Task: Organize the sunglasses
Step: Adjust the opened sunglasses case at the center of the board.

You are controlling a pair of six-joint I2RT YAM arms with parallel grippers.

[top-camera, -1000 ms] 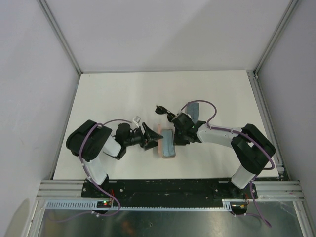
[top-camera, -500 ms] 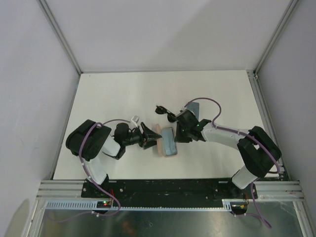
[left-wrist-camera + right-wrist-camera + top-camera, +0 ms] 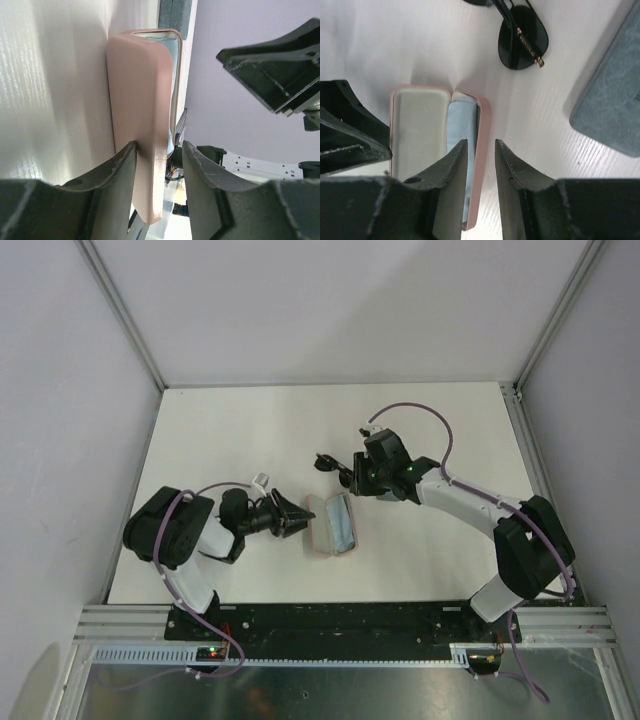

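The pink case [image 3: 318, 527] lies open on the table with a light-blue cloth [image 3: 341, 521] in its right half. My left gripper [image 3: 298, 521] is open at the case's left edge; in the left wrist view [image 3: 159, 145] its jaws straddle the end of the pink lid [image 3: 142, 110], with a gap on the right side. My right gripper [image 3: 358, 478] is open and empty, raised above the case's far right edge [image 3: 481, 144]. The black wire sunglasses [image 3: 333, 465] lie just beyond it [image 3: 522, 42]. A small white piece [image 3: 262, 480], apparently part of the arm, peeks out by my left wrist.
The blue-grey case [image 3: 610, 110] lies closed to the right of the black sunglasses, mostly under my right arm in the top view. The white table [image 3: 230, 430] is bounded by metal rails and grey walls.
The pink case has swung open wider. My right gripper has lifted off it and moved toward the far side. My left arm has drawn back to the left.
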